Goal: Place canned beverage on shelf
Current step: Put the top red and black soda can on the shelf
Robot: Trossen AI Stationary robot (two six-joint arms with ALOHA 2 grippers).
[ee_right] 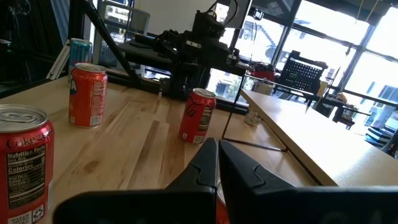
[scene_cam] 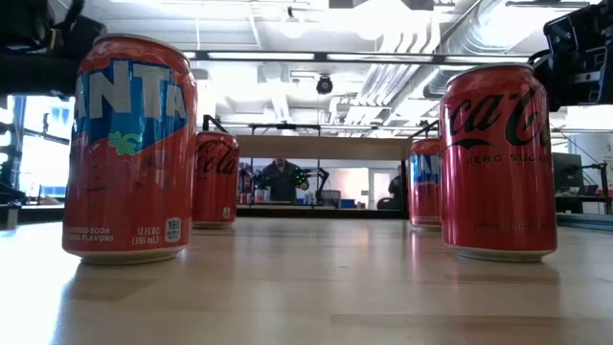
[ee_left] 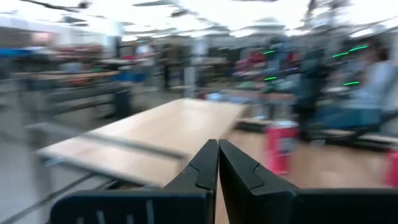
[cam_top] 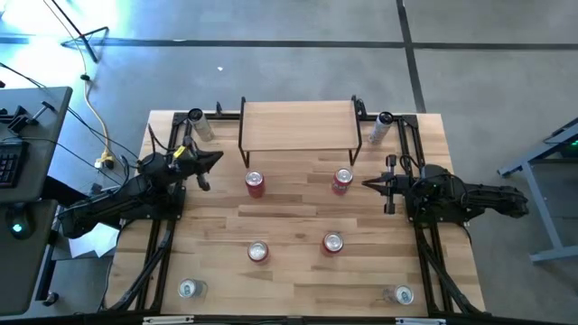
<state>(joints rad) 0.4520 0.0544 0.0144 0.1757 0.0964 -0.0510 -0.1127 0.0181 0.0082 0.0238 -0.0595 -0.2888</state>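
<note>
- The shelf (cam_top: pixel 298 124) is a small raised rack with a pale wooden rectangular top on thin black wire legs; it stands at the far middle of the table (cam_top: pixel 298 271), and nothing rests on its top.
- Four red cans stand on the table in front of the shelf. Two sit just before its front legs: the far left can (cam_top: pixel 256 183) and the far right can (cam_top: pixel 341 181).
- Two more stand nearer the table's middle: the near left can (cam_top: pixel 258 252) and the near right can (cam_top: pixel 332 242).
- In the low view, an orange-red Fanta can (scene_cam: pixel 129 149) with a blue band and white lettering fills the left, and a red Coca-Cola Zero Sugar can (scene_cam: pixel 498 161) with black script fills the right.
- The left gripper (cam_top: pixel 217 159) hovers beside the shelf's left end, fingers pressed together on nothing.
- The right gripper (cam_top: pixel 367 184) hangs just beside the far right can, fingers likewise pressed together and empty.
- Silvery cans stand at the table's corners, one of them the near-left corner can (cam_top: pixel 188 289).
</note>
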